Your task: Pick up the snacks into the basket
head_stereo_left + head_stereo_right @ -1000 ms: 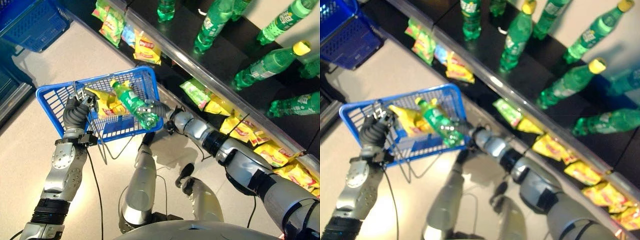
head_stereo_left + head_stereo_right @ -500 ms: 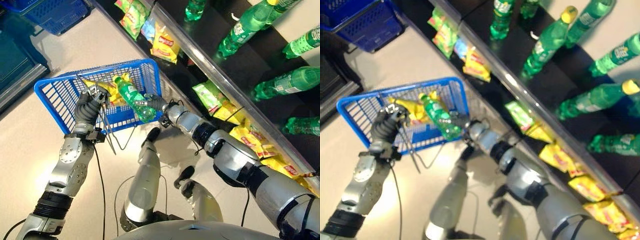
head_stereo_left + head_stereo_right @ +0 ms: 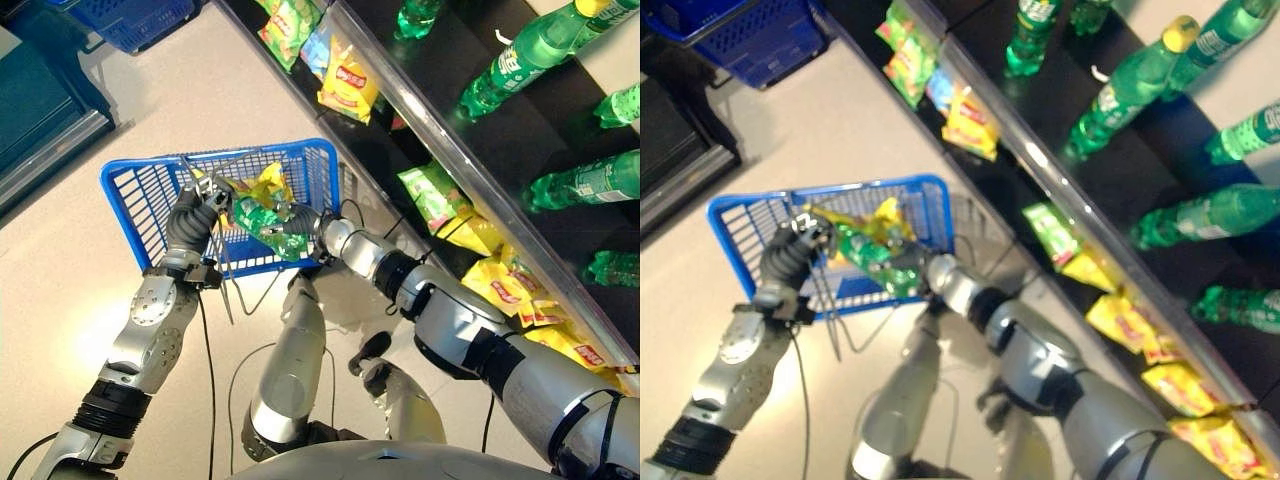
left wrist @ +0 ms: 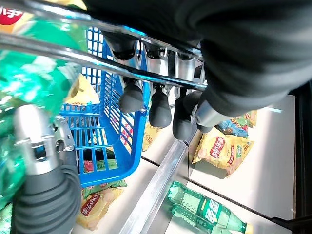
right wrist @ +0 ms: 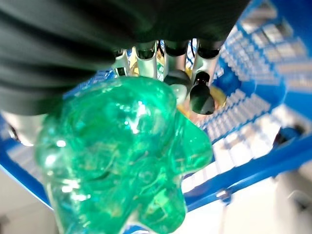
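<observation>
The blue wire basket (image 3: 140, 200) hangs over the floor in front of me. My left hand (image 3: 192, 218) is shut on its metal handle (image 4: 97, 58), with the fingers (image 4: 158, 105) curled over the bar. My right hand (image 3: 297, 226) reaches over the basket's near right corner, shut on a green plastic bottle (image 3: 256, 213) that lies inside. In the right wrist view the bottle's base (image 5: 122, 156) sits below the curled fingers (image 5: 201, 95). A yellow snack bag (image 3: 268, 184) lies in the basket beside the bottle.
A dark shelf (image 3: 470, 130) runs diagonally on the right with upright green bottles (image 3: 520, 60). Below its rail hang snack bags: yellow (image 3: 348, 92), green (image 3: 428, 192), more yellow (image 3: 505, 285). A second blue basket (image 3: 135, 15) stands at the top left.
My right hand has pushed further into the basket and the bottle now lies lower among the snacks. The left hand keeps its hold on the handle. The camera has shifted.
</observation>
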`<state>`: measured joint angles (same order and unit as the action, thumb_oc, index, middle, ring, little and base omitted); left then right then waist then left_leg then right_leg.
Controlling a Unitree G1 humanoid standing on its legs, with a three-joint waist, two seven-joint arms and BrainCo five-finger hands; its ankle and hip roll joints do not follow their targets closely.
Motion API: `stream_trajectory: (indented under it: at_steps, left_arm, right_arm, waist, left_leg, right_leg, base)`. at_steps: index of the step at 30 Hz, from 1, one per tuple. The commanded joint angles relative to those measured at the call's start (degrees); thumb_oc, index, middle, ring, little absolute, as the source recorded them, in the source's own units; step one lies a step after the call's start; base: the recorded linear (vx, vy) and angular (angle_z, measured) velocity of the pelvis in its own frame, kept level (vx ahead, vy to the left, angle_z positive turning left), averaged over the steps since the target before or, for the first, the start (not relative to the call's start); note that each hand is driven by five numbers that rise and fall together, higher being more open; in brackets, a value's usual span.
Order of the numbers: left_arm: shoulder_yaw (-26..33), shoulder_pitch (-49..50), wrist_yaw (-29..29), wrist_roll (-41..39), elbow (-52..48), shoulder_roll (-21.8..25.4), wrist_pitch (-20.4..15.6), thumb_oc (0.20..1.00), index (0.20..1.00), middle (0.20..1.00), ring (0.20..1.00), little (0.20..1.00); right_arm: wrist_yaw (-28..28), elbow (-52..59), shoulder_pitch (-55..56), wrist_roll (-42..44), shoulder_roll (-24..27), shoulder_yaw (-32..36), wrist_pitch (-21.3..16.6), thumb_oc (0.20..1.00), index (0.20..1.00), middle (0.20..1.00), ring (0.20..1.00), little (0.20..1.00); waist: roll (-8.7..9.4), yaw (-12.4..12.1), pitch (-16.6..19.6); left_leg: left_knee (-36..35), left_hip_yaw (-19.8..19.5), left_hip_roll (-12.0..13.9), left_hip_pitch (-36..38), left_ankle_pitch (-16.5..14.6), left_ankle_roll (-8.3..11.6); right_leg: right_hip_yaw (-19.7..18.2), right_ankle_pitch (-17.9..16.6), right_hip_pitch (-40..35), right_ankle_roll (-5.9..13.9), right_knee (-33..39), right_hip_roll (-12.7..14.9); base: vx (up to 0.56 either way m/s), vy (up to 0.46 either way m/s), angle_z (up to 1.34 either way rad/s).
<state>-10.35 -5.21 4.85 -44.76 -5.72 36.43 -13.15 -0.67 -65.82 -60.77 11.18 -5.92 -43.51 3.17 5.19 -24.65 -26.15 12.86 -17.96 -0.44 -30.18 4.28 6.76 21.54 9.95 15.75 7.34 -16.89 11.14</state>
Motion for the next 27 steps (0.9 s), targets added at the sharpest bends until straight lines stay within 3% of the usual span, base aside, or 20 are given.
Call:
stream_trajectory:
  at_steps: [1, 3, 7, 11, 12, 13, 14, 15, 16, 17, 18, 19, 20, 21, 23, 24, 25, 26, 27]
  left_arm:
    - [1.1, -6.3, 0.5, -0.9, -9.9, -0.5, -6.6, 0.2, 0.2, 0.2, 0.2, 0.2]
    - [1.0, -6.1, 1.1, -0.6, -9.9, -1.2, -6.5, 0.2, 0.2, 0.2, 0.2, 0.2]
    - [0.8, -6.2, 1.8, -0.4, -9.7, -1.6, -6.7, 0.2, 0.2, 0.2, 0.2, 0.2]
    - [0.9, -5.7, 2.0, -0.2, -9.7, -1.8, -6.7, 0.2, 0.2, 0.2, 0.2, 0.2]
    - [0.7, -5.6, 2.0, -0.3, -9.6, -2.0, -6.7, 0.2, 0.2, 0.2, 0.2, 0.2]
    - [0.4, -5.8, 2.0, -0.4, -9.5, -2.0, -6.8, 0.2, 0.2, 0.2, 0.2, 0.2]
    - [0.3, -5.6, 1.9, -0.4, -9.5, -2.1, -6.8, 0.2, 0.2, 0.2, 0.2, 0.2]
    - [0.2, -5.6, 2.0, -0.4, -9.6, -2.1, -6.8, 0.2, 0.2, 0.2, 0.2, 0.2]
    - [0.2, -5.5, 2.1, -0.4, -9.6, -2.2, -6.9, 0.2, 0.2, 0.2, 0.2, 0.2]
    - [0.1, -5.6, 2.1, -0.5, -9.7, -2.2, -6.9, 0.2, 0.2, 0.2, 0.2, 0.2]
    - [0.0, -5.5, 2.3, -0.5, -9.6, -2.3, -6.9, 0.2, 0.2, 0.2, 0.2, 0.2]
    - [-0.2, -5.6, 2.3, -0.3, -9.7, -2.4, -6.9, 0.2, 0.2, 0.2, 0.2, 0.2]
    - [-0.2, -5.6, 2.4, -0.3, -9.6, -2.4, -6.9, 0.2, 0.2, 0.2, 0.2, 0.2]
    - [-0.3, -5.7, 2.5, -0.3, -9.7, -2.4, -6.9, 0.2, 0.2, 0.2, 0.2, 0.2]
    - [-0.6, -5.8, 2.6, -0.4, -9.7, -2.6, -7.0, 0.2, 0.2, 0.2, 0.2, 0.2]
    - [-0.6, -5.8, 2.6, -0.4, -9.7, -2.6, -7.0, 0.2, 0.2, 0.2, 0.2, 0.2]
    - [-0.7, -5.9, 2.6, -0.3, -9.8, -2.6, -7.0, 0.2, 0.2, 0.2, 0.2, 0.2]
    - [-0.7, -5.8, 2.7, -0.2, -9.6, -2.6, -7.0, 0.2, 0.2, 0.2, 0.2, 0.2]
    - [-0.8, -5.8, 2.7, -0.1, -9.5, -2.6, -7.0, 0.2, 0.2, 0.2, 0.2, 0.2]
  right_arm:
    - [2.9, 1.7, -4.8, 10.4, -7.1, 5.9, -6.2, 0.2, 0.2, 0.2, 0.2, 0.2]
    - [3.2, 1.1, -4.3, 16.6, -7.7, 8.5, -6.4, 0.2, 0.2, 0.2, 0.2, 0.2]
    - [3.5, 2.7, -3.9, 20.7, -8.1, 9.1, -7.0, 0.2, 0.2, 0.2, 0.2, 0.2]
    - [2.8, 3.1, -3.3, 20.4, -8.3, 8.3, -6.8, 0.2, 0.2, 0.2, 0.2, 0.2]
    - [3.1, 2.9, -3.2, 20.6, -8.5, 8.3, -6.8, 0.2, 0.2, 0.2, 0.2, 0.2]
    - [3.1, 2.4, -3.3, 21.2, -8.5, 8.7, -6.9, 0.2, 0.2, 0.2, 0.2, 0.2]
    - [3.4, 2.2, -3.3, 21.6, -8.7, 9.1, -6.9, 0.2, 0.2, 0.2, 0.2, 0.2]
    - [3.8, 1.8, -3.4, 21.9, -8.6, 9.5, -7.1, 0.664, 0.664, 0.664, 0.664, 0.664]
    - [4.1, 1.5, -3.3, 22.5, -8.6, 10.2, -7.2, 1.0, 1.0, 1.0, 1.0, 1.0]
    - [4.2, 1.3, -3.3, 22.8, -8.4, 10.6, -7.2, 1.0, 1.0, 1.0, 1.0, 1.0]
    - [4.4, 1.2, -3.2, 23.0, -8.4, 10.8, -7.2, 1.0, 1.0, 1.0, 1.0, 1.0]
    - [4.8, 1.1, -3.3, 23.2, -8.2, 11.2, -7.5, 1.0, 1.0, 1.0, 1.0, 1.0]
    - [5.0, 1.0, -3.2, 23.9, -8.3, 11.7, -7.7, 1.0, 1.0, 1.0, 1.0, 1.0]
    - [5.1, 1.1, -3.3, 24.6, -8.1, 12.1, -7.8, 1.0, 1.0, 1.0, 1.0, 1.0]
    - [5.3, 1.3, -3.3, 25.2, -8.0, 12.5, -8.0, 1.0, 1.0, 1.0, 1.0, 1.0]
    - [5.1, 1.3, -3.3, 25.4, -8.1, 12.4, -7.9, 1.0, 1.0, 1.0, 1.0, 1.0]
    - [5.0, 1.4, -3.4, 25.5, -8.2, 12.2, -7.9, 1.0, 1.0, 1.0, 1.0, 1.0]
    - [4.9, 1.6, -3.4, 25.6, -8.4, 12.0, -7.8, 1.0, 1.0, 1.0, 1.0, 1.0]
    - [4.9, 1.8, -3.3, 25.6, -8.4, 11.8, -7.8, 1.0, 1.0, 1.0, 1.0, 1.0]
  waist:
    - [-1.72, -1.1, -1.0]
    - [-2.07, -1.3, -1.0]
    - [-2.36, -1.4, -1.3]
    - [-2.39, -1.4, -1.4]
    - [-2.25, -1.4, -1.3]
    - [-2.54, -1.4, -1.4]
    - [-2.41, -1.4, -1.3]
    - [-2.65, -1.4, -1.4]
    - [-2.54, -1.4, -1.3]
    - [-2.8, -1.4, -1.4]
    - [-2.64, -1.3, -1.3]
    - [-2.92, -1.3, -1.5]
    - [-2.76, -1.3, -1.3]
    - [-2.98, -1.3, -1.5]
    - [-2.97, -1.3, -1.5]
    - [-2.76, -1.3, -1.4]
    - [-2.94, -1.3, -1.6]
    - [-2.65, -1.2, -1.4]
    - [-2.83, -1.1, -1.6]
  left_leg:
    - [3.5, 3.0, -4.8, -0.4, -3.4, -6.12]
    - [3.5, 3.0, -5.0, -0.5, -3.4, -6.15]
    - [3.8, 3.1, -5.0, -0.6, -3.5, -6.17]
    - [3.7, 3.1, -5.0, -0.6, -3.6, -6.13]
    - [4.0, 3.1, -4.8, 0.0, -5.3, -6.04]
    - [3.9, 3.1, -5.0, -0.8, -3.6, -6.14]
    - [4.0, 3.0, -4.8, -0.1, -5.3, -6.03]
    - [3.9, 3.1, -5.1, -0.8, -3.7, -6.14]
    - [4.0, 3.0, -4.8, -0.1, -5.3, -6.03]
    - [3.8, 3.1, -5.1, -0.8, -3.6, -6.16]
    - [3.9, 3.1, -4.8, -0.1, -5.3, -6.06]
    - [3.9, 3.2, -5.1, -0.8, -3.7, -6.21]
    - [4.0, 3.1, -4.8, -0.1, -5.4, -6.11]
    - [4.0, 3.2, -5.0, -0.7, -3.7, -6.21]
    - [3.8, 3.2, -5.0, -0.7, -3.6, -6.18]
    - [4.0, 3.1, -4.8, 0.0, -5.4, -6.08]
    - [3.9, 3.2, -5.0, -0.7, -3.7, -6.19]
    - [4.1, 3.2, -4.7, 0.0, -5.5, -6.09]
    - [3.9, 3.2, -4.9, -0.6, -3.8, -6.2]
  right_leg:
    - [-0.1, -10.9, 0.8, 0.6, 3.6, 0.4]
    - [0.1, -10.9, 0.7, 0.7, 3.6, 0.5]
    - [0.2, -10.9, 0.8, 0.71, 3.5, 0.6]
    - [0.3, -11.0, 1.0, 0.77, 3.6, 0.7]
    - [-0.1, -9.7, 0.5, 1.16, 3.3, 0.5]
    - [0.3, -10.9, 1.0, 0.77, 3.6, 0.7]
    - [-0.2, -9.7, 0.5, 1.16, 3.4, 0.6]
    - [0.2, -10.9, 1.0, 0.76, 3.6, 0.8]
    - [-0.2, -9.7, 0.6, 1.16, 3.3, 0.6]
    - [0.2, -10.9, 1.0, 0.79, 3.6, 0.8]
    - [-0.3, -9.7, 0.6, 1.2, 3.3, 0.6]
    - [0.1, -10.8, 1.1, 0.81, 3.4, 0.9]
    - [-0.3, -9.7, 0.7, 1.2, 3.2, 0.7]
    - [0.1, -10.9, 1.3, 0.8, 3.4, 0.9]
    - [0.0, -11.0, 1.3, 0.8, 3.4, 0.9]
    - [-0.5, -9.7, 0.7, 1.2, 3.1, 0.7]
    - [0.0, -10.9, 1.2, 0.78, 3.3, 0.9]
    - [-0.5, -9.7, 0.7, 1.16, 3.1, 0.7]
    - [-0.1, -10.9, 1.1, 0.79, 3.4, 0.9]
  base:
    - [0.01, 0.019, 0.03]
    - [0.01, 0.022, 0.04]
    - [0.0, 0.0, 0.0]
    - [0.03, 0.007, 0.05]
    - [0.0, 0.016, 0.06]
    - [0.07, -0.018, 0.05]
    - [-0.08, 0.06, 0.02]
    - [0.08, -0.017, 0.01]
    - [-0.08, 0.055, 0.0]
    - [0.08, -0.02, 0.02]
    - [-0.08, 0.059, 0.01]
    - [0.07, -0.014, 0.01]
    - [-0.09, 0.061, 0.0]
    - [0.0, 0.0, 0.0]
    - [-0.01, 0.017, -0.02]
    - [0.0, 0.0, 0.0]
    - [0.07, -0.031, 0.03]
    - [-0.08, 0.048, 0.02]
    - [0.08, -0.03, 0.01]
